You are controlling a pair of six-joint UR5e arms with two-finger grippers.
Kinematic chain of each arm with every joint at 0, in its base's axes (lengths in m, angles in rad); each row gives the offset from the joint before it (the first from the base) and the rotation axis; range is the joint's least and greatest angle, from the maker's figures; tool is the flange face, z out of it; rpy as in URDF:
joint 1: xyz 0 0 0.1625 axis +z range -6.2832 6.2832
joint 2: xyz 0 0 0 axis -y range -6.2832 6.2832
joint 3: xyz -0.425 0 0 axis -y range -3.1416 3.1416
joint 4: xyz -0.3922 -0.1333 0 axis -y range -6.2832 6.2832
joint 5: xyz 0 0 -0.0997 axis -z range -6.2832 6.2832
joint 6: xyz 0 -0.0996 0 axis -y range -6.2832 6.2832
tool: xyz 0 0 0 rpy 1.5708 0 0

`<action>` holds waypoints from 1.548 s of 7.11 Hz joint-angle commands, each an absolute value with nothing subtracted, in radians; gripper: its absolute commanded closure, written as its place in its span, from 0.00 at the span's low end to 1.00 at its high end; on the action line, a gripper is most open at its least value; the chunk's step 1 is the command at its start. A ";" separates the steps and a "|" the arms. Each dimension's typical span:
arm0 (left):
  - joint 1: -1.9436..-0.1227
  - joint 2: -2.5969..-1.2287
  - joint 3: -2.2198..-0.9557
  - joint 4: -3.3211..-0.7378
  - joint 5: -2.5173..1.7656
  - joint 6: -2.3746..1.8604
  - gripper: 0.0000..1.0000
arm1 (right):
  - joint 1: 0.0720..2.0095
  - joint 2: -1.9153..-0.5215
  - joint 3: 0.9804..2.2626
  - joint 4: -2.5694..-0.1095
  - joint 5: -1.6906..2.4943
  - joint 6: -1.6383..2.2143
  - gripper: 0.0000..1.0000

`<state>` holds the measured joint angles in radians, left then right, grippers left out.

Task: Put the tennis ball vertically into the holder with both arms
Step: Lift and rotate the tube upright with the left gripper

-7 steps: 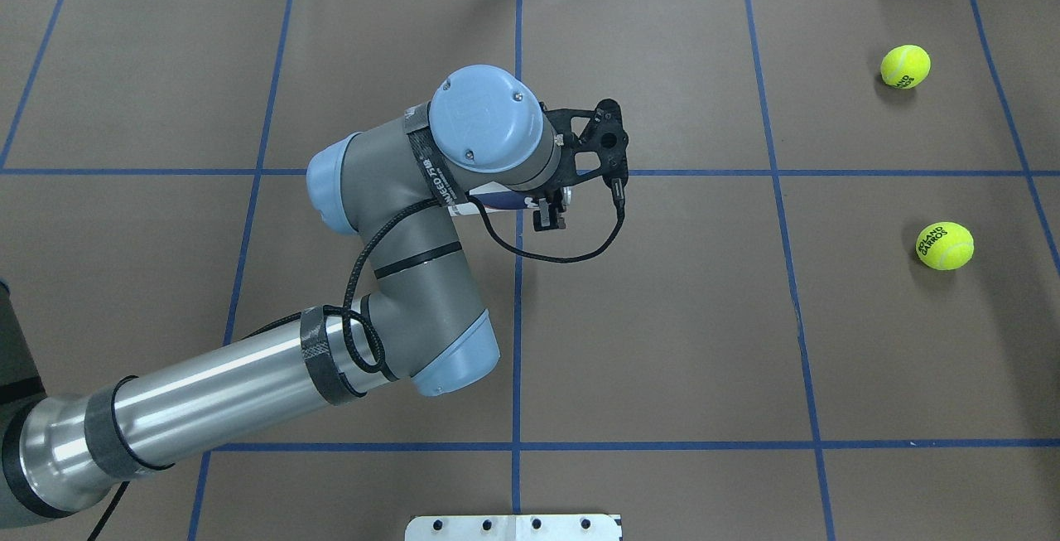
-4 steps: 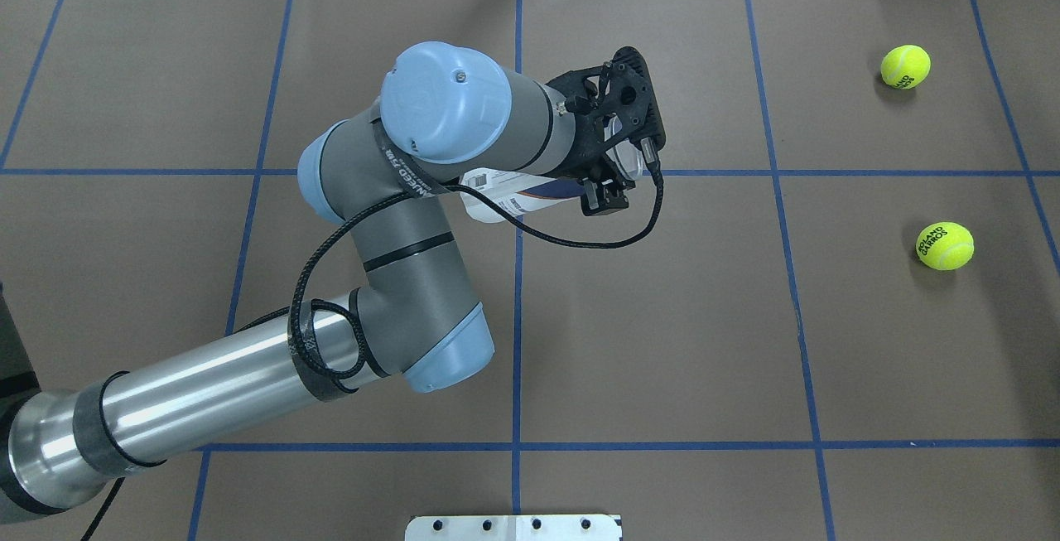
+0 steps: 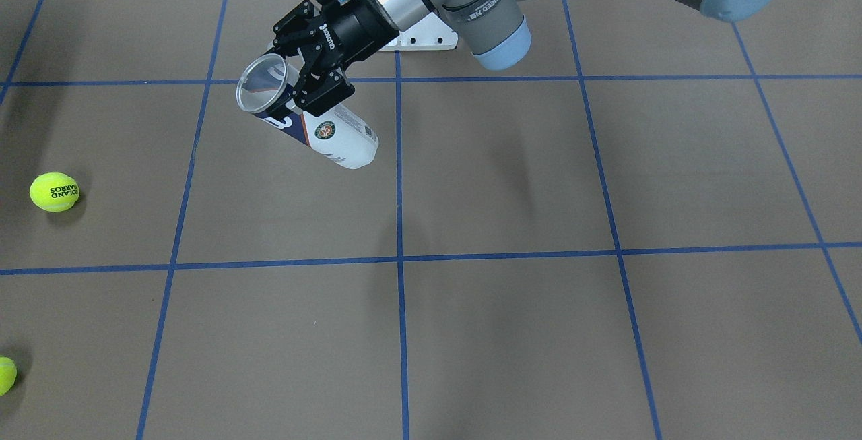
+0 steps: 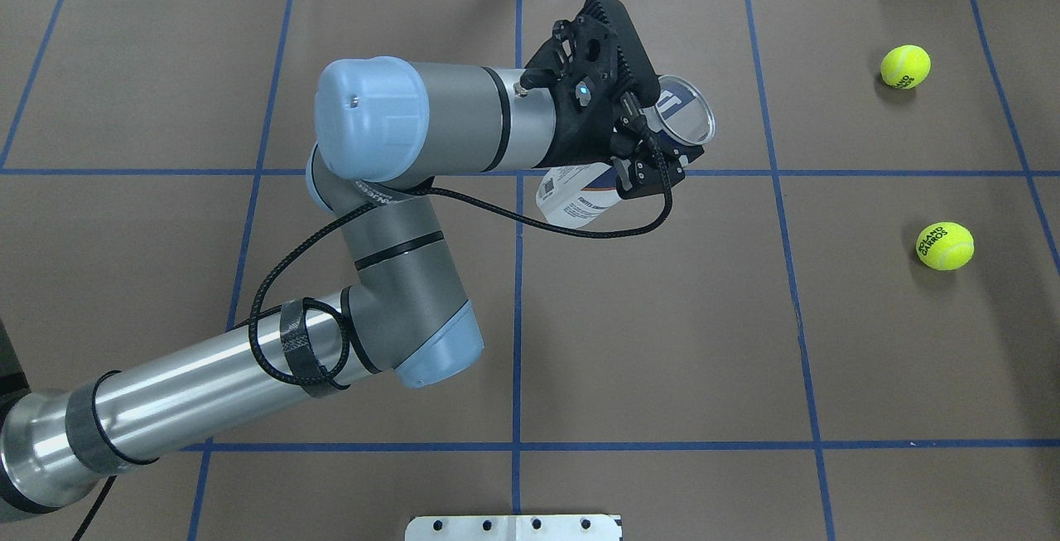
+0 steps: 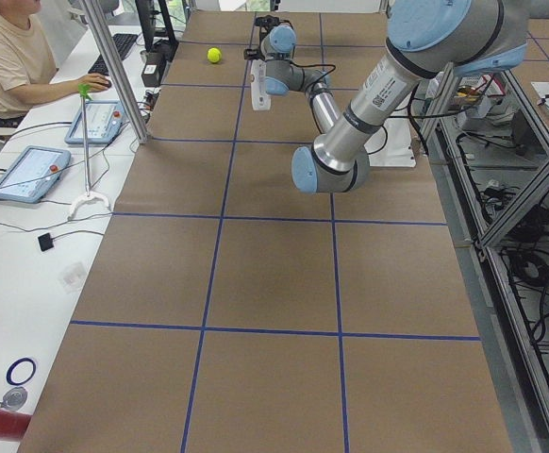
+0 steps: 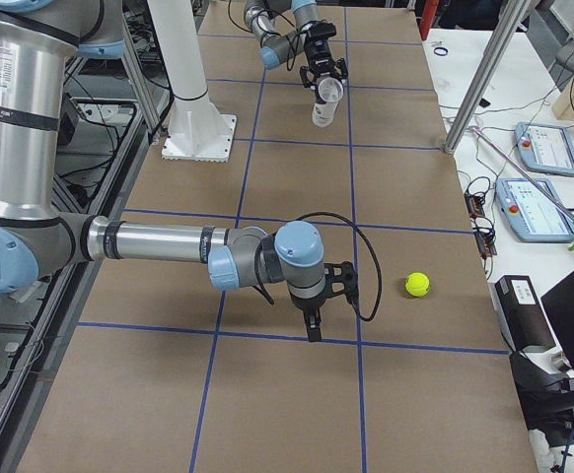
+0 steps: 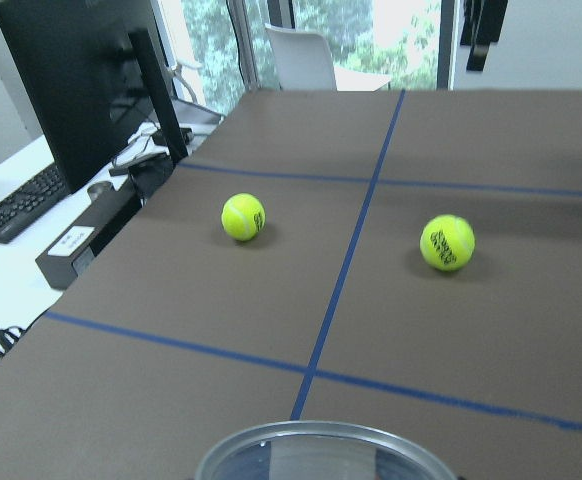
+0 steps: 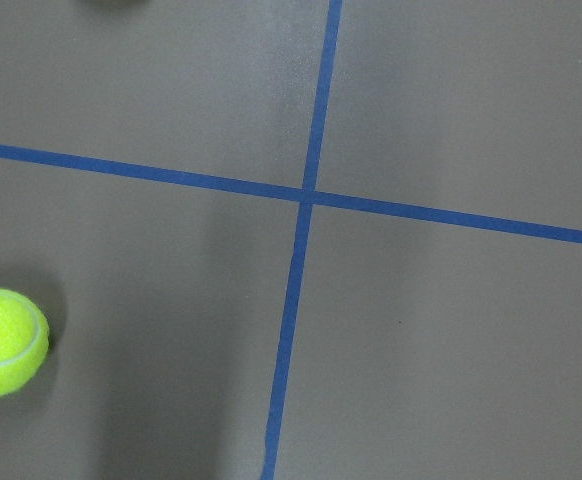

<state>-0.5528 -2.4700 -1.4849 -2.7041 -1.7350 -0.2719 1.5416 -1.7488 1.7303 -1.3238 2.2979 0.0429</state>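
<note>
Leaning, the holder (image 3: 342,146) sits within the left hand (image 3: 307,76).

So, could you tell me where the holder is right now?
In the overhead view, the holder is held tilted above the table in the left claw, just right of the blue centre line.

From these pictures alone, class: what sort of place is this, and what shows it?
Most likely a robotics lab. A left arm and a right arm reach over a table gridded with blue tape; a person sits at a side bench with control tablets; a monitor and keyboard stand nearby.
</note>
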 commanded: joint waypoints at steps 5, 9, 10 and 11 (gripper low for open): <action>-0.546 -2.428 -1.125 -3.458 -1.317 -0.368 0.16 | 1.542 -1.749 1.735 -1.324 2.302 0.043 0.01; -0.540 -2.416 -0.977 -3.485 -1.177 -0.523 0.16 | 1.543 -1.741 1.732 -1.324 2.354 0.043 0.01; -0.529 -2.402 -0.954 -3.493 -1.177 -0.523 0.16 | 1.543 -1.740 1.736 -1.321 2.355 0.034 0.01; -0.519 -2.389 -0.956 -3.494 -1.177 -0.522 0.16 | 1.543 -1.741 1.743 -1.321 2.355 0.031 0.01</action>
<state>-0.5305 -2.4039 -0.9668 -3.4889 -1.1801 -0.5210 1.5429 -1.7409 1.7363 -1.3218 2.3521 0.0360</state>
